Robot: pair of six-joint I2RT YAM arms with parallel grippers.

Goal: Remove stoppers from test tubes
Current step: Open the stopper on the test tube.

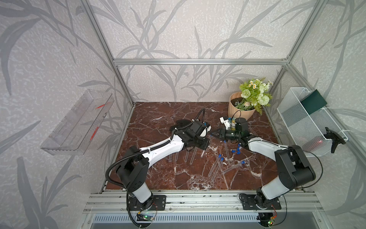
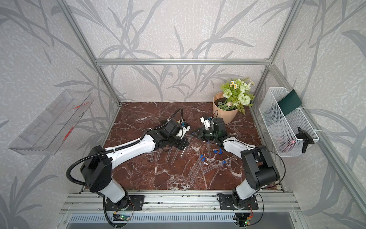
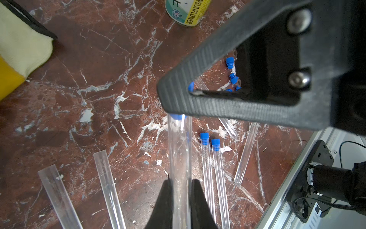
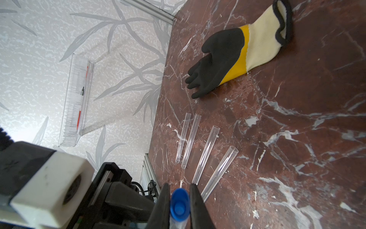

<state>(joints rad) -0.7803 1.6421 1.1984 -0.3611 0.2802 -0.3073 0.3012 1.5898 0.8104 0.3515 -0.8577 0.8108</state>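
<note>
My left gripper (image 3: 181, 190) is shut on a clear test tube (image 3: 180, 154), held just above the marble table. The tube's blue stopper (image 4: 179, 204) sits in its mouth, and my right gripper (image 4: 179, 190) is shut on that stopper. In both top views the two grippers meet tip to tip mid-table, left (image 1: 207, 141), right (image 1: 212, 135). Several open tubes (image 4: 206, 154) lie in a row by the left arm. Stoppered tubes (image 1: 215, 166) lie toward the front right. Loose stoppers (image 1: 236, 151) lie beside the right arm.
A black, yellow and cream glove (image 4: 227, 57) lies behind the left wrist. A labelled can (image 3: 186, 11) and a flower pot (image 1: 239, 109) stand at the back right. A wire basket (image 1: 309, 123) hangs on the right wall, a clear tray (image 1: 79, 123) on the left.
</note>
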